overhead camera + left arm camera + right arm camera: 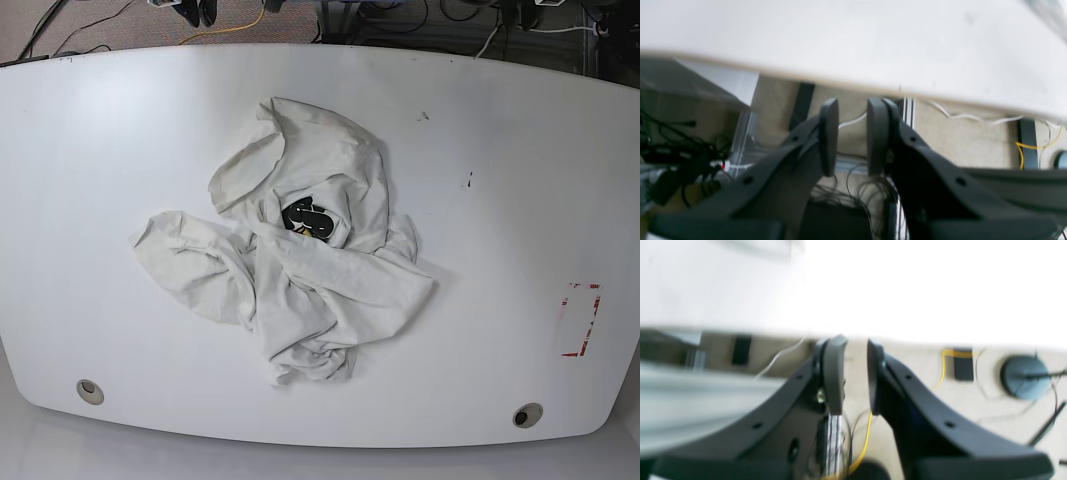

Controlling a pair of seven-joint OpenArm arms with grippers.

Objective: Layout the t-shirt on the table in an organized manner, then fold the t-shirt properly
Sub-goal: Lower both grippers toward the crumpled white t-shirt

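Observation:
The off-white t-shirt (300, 280) lies crumpled in a heap in the middle of the white table (500, 200). Only a bit of its black lettering (310, 218) shows. My left gripper (853, 136) hangs off the table's edge (853, 40) over the floor, jaws a little apart and empty. My right gripper (855, 373) is likewise off the table's edge (907, 290), jaws a little apart and empty. Neither gripper is near the shirt.
Two grey grommet holes (90, 391) (527, 415) sit near the front edge. A red-outlined tape mark (580, 320) is at the right. Cables, a yellow wire (942, 368) and dark table legs (1027, 143) lie on the floor beyond the far edge.

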